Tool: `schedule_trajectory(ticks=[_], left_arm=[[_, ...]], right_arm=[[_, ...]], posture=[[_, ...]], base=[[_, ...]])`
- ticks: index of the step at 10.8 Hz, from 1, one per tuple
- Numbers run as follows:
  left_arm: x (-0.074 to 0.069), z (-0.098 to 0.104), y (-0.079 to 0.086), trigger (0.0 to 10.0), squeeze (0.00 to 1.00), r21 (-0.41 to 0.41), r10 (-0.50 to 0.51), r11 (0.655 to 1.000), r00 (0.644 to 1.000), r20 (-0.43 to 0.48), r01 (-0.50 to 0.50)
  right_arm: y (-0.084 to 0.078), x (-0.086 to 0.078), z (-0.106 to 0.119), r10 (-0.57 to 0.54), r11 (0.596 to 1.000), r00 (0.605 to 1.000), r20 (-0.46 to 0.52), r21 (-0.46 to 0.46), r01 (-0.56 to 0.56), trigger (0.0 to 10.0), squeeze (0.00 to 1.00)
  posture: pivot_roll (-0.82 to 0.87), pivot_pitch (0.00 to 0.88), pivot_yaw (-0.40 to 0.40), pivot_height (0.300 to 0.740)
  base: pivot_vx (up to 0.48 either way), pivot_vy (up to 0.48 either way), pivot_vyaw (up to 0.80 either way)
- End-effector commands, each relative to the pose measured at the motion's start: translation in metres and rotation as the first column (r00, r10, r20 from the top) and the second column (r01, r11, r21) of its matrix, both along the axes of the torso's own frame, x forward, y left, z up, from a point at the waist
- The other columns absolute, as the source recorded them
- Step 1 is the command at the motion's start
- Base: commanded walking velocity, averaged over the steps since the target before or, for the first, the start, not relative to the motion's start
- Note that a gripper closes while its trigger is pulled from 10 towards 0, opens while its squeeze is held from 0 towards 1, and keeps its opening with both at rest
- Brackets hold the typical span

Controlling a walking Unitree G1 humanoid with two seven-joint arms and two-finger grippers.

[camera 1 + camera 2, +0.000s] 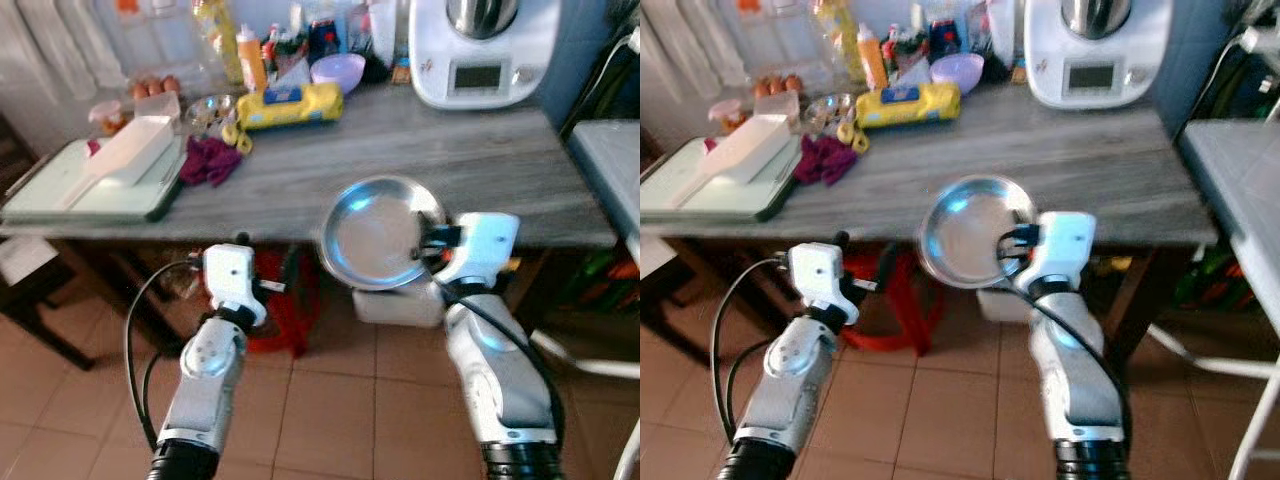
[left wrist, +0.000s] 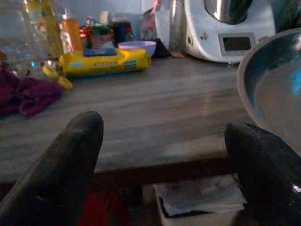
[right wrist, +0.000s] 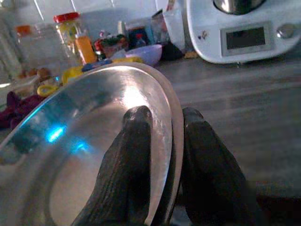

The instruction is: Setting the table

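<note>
A round steel plate [image 1: 375,235] hangs tilted in front of the grey wooden table's [image 1: 480,160] near edge. My right gripper [image 1: 428,238] is shut on the plate's rim, one finger [image 3: 129,165] inside and the other outside. In the right wrist view the steel plate [image 3: 84,155] gleams across the lower half. My left gripper [image 1: 243,245] is held just in front of the table edge with nothing between its spread fingers [image 2: 61,174]; it is open. The plate's edge [image 2: 275,99] also appears in the left wrist view.
On the table stand a white kitchen machine [image 1: 485,50], a yellow package [image 1: 290,105], a lilac bowl [image 1: 338,70], bottles [image 1: 250,55], a maroon cloth [image 1: 210,160] and a pale tray [image 1: 90,190] with a white box. A red stool [image 1: 285,300] stands under the table.
</note>
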State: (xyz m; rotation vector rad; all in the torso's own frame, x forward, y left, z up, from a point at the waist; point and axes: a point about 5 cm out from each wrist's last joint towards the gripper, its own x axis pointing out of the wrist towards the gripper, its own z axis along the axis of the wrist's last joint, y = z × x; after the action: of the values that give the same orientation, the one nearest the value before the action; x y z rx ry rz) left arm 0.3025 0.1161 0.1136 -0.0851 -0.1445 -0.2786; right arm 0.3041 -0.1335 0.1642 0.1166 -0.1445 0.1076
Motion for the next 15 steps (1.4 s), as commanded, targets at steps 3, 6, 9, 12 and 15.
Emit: schedule_trajectory(ticks=[3,6,9,12,15], left_arm=[[0.0015,0.0013,0.0124,10.0,0.00,0.016,0.025,1.000,1.000,0.009,-0.025],[0.0021,0.0014,0.0133,10.0,0.00,0.021,0.021,1.000,1.000,0.008,-0.021],[0.0027,0.0012,0.0144,10.0,0.00,0.024,0.021,0.999,1.000,0.006,-0.021],[0.0026,0.0003,0.0171,10.0,0.00,0.020,0.037,0.999,0.999,-0.005,-0.037],[0.0007,-0.0021,0.0192,10.0,0.00,0.033,0.035,0.999,0.999,-0.013,-0.035]], right_arm=[[0.0095,0.0007,0.0036,0.023,0.999,1.000,0.015,0.023,-0.023,10.0,0.00],[0.0102,0.0008,0.0026,0.017,1.000,1.000,0.014,0.024,-0.017,10.0,0.00],[0.0120,0.0017,0.0015,0.027,0.999,1.000,0.010,0.025,-0.027,10.0,0.00],[0.0124,0.0015,-0.0010,0.026,0.999,1.000,0.005,0.026,-0.026,10.0,0.00],[0.0116,0.0007,-0.0022,0.018,0.999,1.000,0.002,0.027,-0.018,10.0,0.00]], posture=[[-0.13,0.080,0.112,0.740],[-0.13,0.077,0.115,0.740],[-0.13,0.072,0.113,0.740],[-0.12,0.073,0.116,0.740],[-0.13,0.076,0.121,0.740]], base=[[0.364,0.000,0.00],[0.366,0.000,0.00],[0.363,0.000,0.00],[0.323,0.000,0.00],[0.000,0.000,0.00]])
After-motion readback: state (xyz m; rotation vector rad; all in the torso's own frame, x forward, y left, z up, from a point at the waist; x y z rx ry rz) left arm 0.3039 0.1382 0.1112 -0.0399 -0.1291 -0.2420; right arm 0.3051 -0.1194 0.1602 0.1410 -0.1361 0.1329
